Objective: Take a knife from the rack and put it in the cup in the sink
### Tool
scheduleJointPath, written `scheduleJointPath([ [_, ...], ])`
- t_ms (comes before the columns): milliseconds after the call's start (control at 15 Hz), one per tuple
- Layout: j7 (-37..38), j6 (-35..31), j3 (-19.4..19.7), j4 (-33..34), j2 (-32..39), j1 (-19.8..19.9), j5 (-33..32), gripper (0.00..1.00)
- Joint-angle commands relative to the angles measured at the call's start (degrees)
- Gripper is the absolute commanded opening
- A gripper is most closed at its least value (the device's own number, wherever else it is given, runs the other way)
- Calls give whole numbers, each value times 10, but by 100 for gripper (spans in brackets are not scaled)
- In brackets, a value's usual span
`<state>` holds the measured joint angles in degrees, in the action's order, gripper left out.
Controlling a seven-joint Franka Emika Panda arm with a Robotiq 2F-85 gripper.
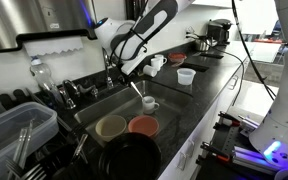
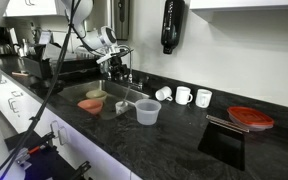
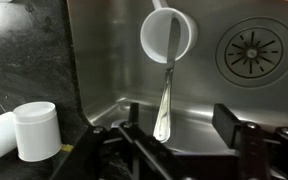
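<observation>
In the wrist view the white mug point(image 3: 152, 40) stands on the floor of the steel sink point(image 3: 104, 60), seen from above. The silvery knife point(image 3: 165, 90) stands in it, one end inside the mug and the other leaning up towards my gripper point(image 3: 181, 122). My gripper hangs right above, its fingers spread wide; the knife's upper end lies between them, nearer one finger, touching neither. In an exterior view my gripper point(image 1: 134, 76) is over the sink point(image 1: 89, 108), above the mug point(image 1: 150, 103) and knife point(image 1: 141, 92). The translucent tub point(image 1: 14, 128) is near the front corner.
A beige bowl point(image 1: 143, 125) and a red bowl point(image 1: 129, 155) lie in the sink, with a black pan beside it. The tap point(image 1: 110, 62) stands behind it and the drain point(image 3: 252, 52) is beside the mug. White cups point(image 2: 183, 96) and a clear tub point(image 2: 147, 112) stand on the worktop.
</observation>
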<state>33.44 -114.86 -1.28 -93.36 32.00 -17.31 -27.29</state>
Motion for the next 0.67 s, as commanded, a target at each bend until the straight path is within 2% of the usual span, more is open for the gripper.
scheduleJointPath([
  [0, -18, 5, 6, -1, -8, -3, 10, 100],
  [333, -39, 27, -10, -28, -62, 1, 56, 100],
  [600, -27, 77, -31, -62, -138, -4, 107, 100],
])
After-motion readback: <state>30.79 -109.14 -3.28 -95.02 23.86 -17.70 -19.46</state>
